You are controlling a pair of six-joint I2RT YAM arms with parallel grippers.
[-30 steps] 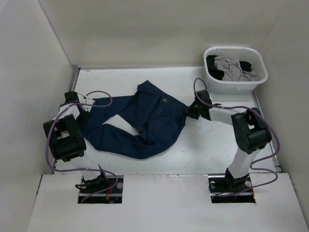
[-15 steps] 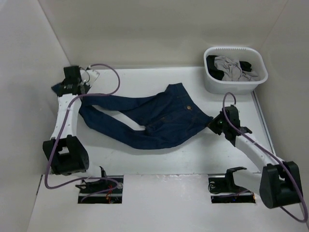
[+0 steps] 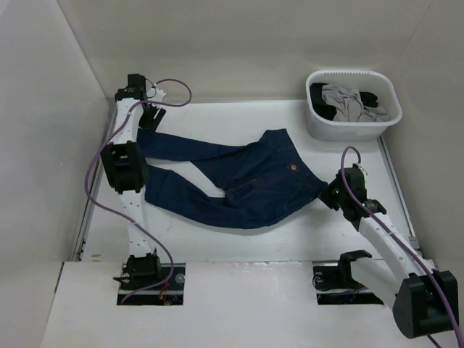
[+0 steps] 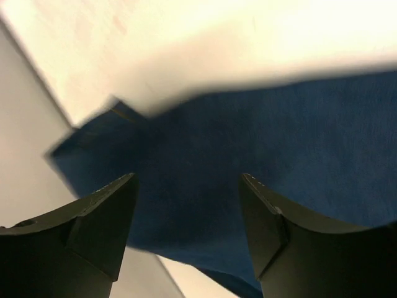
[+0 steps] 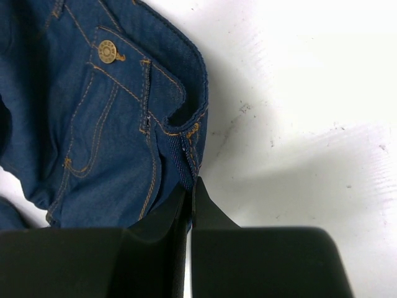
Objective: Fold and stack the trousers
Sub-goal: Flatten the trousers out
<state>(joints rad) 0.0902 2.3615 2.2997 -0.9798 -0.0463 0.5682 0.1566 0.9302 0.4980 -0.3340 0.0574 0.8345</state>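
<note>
Change over the last second: trousers (image 3: 246,181) pulled a little straighter across mid-frame on the counter (image 3: 239,119). Right end effector (image 5: 189,183) clamped on waistband (image 5: 186,139), centre right; left end effector (image 4: 187,179) spread apart above a cuff (image 4: 93,143), upper left. Likely flat enough to fold.

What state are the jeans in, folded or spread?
Spread, not folded: the trousers lie flat, both legs stretched leftward and apart; the right gripper pinches the waistband.

Plain off-white walls (image 3: 239,43) close in a white tabletop (image 3: 304,232) on its left, far and right sides. The light is soft and even. A white ledge (image 3: 246,304) spans the near edge.
</note>
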